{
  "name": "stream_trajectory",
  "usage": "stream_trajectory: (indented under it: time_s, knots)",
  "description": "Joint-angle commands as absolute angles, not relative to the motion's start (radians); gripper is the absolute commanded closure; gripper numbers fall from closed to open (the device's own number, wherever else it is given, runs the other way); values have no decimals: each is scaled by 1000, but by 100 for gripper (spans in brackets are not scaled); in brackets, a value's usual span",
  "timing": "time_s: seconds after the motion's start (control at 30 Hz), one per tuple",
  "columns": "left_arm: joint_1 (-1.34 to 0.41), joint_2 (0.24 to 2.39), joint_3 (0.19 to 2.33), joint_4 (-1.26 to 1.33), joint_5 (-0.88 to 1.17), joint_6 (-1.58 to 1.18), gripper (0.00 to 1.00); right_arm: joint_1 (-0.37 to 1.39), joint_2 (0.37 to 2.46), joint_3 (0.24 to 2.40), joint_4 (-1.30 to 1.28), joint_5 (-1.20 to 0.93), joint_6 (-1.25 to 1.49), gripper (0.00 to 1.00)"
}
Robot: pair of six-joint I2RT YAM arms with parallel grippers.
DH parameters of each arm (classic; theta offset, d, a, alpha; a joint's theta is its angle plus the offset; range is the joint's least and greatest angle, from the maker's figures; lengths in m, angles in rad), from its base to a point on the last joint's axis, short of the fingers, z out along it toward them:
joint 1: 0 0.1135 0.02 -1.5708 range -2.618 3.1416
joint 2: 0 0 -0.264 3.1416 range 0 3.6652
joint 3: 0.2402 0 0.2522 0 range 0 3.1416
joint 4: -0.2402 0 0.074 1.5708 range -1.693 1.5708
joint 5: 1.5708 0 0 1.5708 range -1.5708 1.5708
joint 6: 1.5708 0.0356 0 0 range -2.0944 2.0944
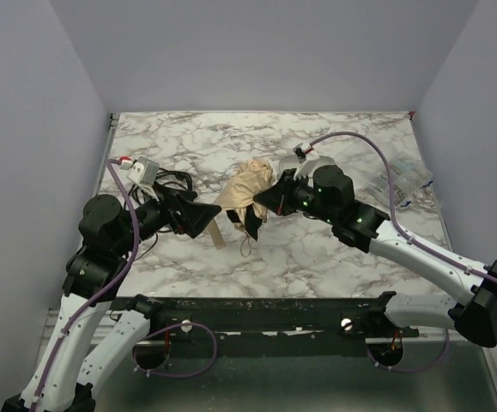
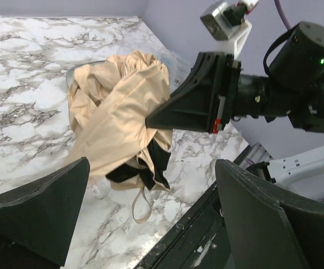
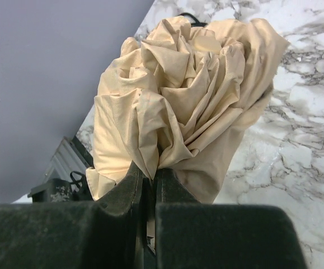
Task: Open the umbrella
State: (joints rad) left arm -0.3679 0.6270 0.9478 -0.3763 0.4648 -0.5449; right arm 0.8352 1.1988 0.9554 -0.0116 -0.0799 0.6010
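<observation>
The umbrella is a crumpled tan bundle with black fabric at its lower end, mid-table. My right gripper is shut on a fold of its tan fabric; the right wrist view shows the fabric pinched between the closed fingers. My left gripper is open just left of the umbrella, apart from it. In the left wrist view its fingers stand wide apart with the umbrella beyond them and the wrist loop hanging over the marble. The shaft is hidden.
A grey wrist camera sits at the left on my left arm. A clear plastic bag lies at the right. A black rail runs along the table's near edge. Walls close in the sides and back.
</observation>
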Motion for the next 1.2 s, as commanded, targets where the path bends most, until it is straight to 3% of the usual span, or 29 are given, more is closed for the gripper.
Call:
stream_trajectory:
  time_s: [0.0, 0.27, 0.67, 1.17]
  knots:
    - [-370, 587, 921, -426, 554, -516, 9, 821, 1167, 1066, 23, -62, 606, 99]
    - [-370, 553, 789, -262, 677, -641, 37, 791, 1147, 1137, 21, -125, 615, 99]
    - [-370, 591, 673, 29, 787, -818, 39, 788, 1082, 1109, 132, -254, 663, 99]
    - [-371, 623, 647, 151, 809, -871, 42, 788, 1078, 1088, 227, -335, 713, 99]
